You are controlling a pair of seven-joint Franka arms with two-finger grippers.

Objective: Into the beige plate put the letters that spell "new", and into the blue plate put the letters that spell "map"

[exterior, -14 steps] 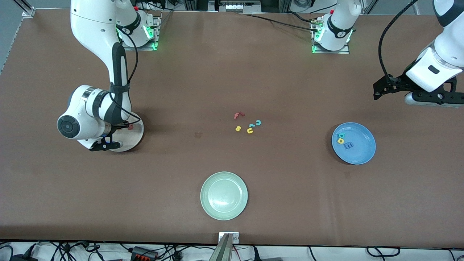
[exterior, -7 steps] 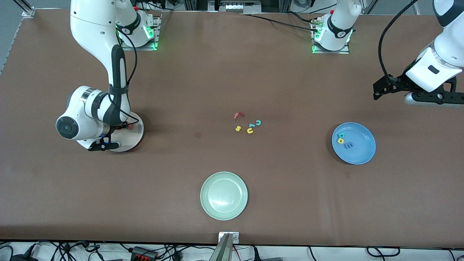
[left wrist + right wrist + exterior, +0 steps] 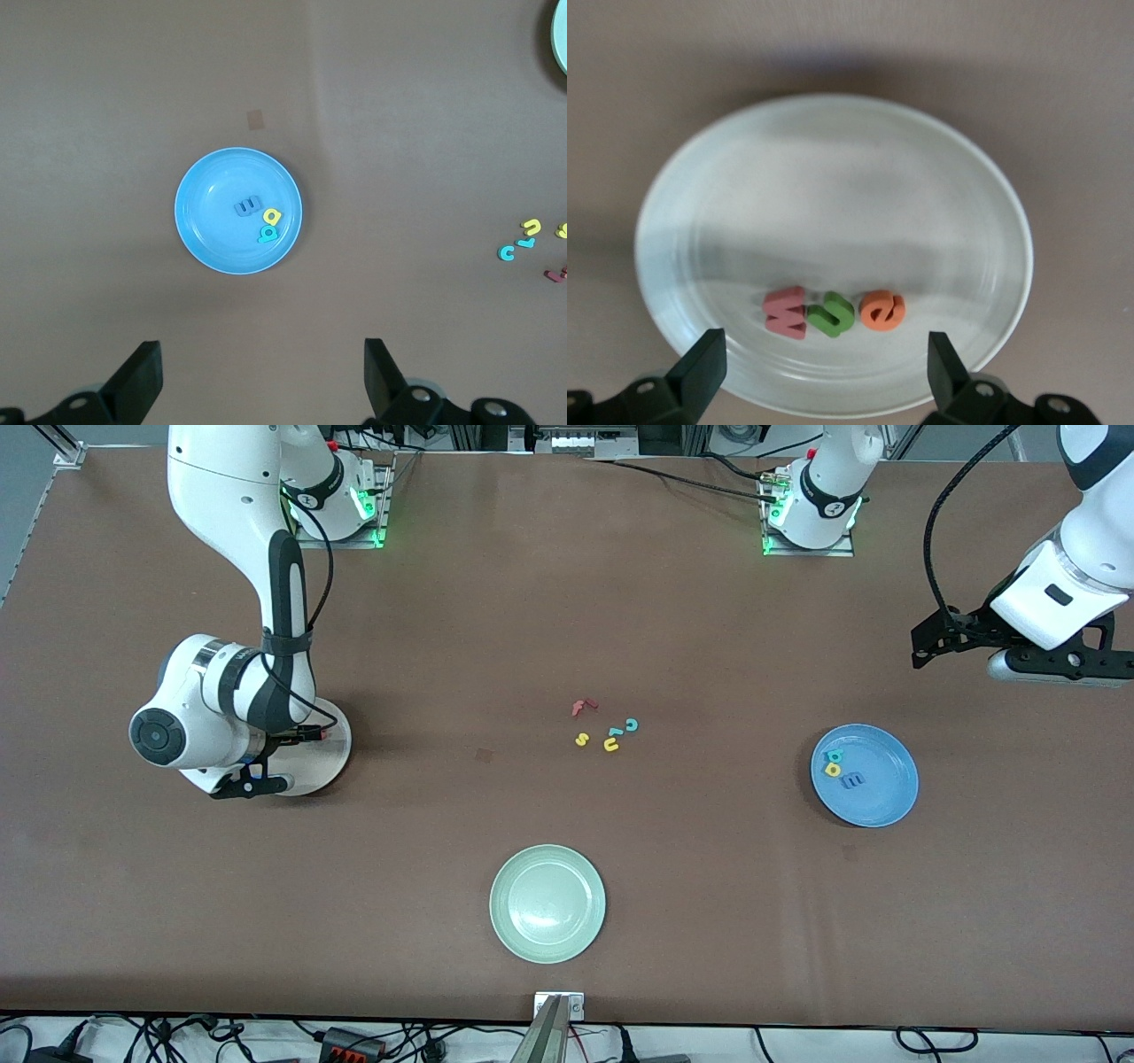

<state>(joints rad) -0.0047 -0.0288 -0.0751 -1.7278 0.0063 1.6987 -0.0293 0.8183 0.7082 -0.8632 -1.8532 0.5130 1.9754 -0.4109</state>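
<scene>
- The beige plate lies directly under my right gripper, whose fingers stand wide apart with nothing between them.
- In that plate, just below my open fingertips, the three letters of "new" lie in a row, touching one another: the salmon-pink w, the dark green n and the orange e. I judge that word done.
- The blue plate lies below my left gripper, out ahead of its fingertips and apart from them; that arm waits in the air toward its own end of the table, fingers spread and empty.
- In the blue plate sit the blue m, the yellow p and the teal a, bunched close together. I judge "map" done as well.
- The pale green plate lies well apart from both my grippers and is empty.
- Midway between my two grippers a small loose cluster lies on the table: the darker red f, a yellow s, a yellow u and a teal c; none belongs to either word.
- As I see it, nothing is left but to lift my right gripper clear of the beige plate.
</scene>
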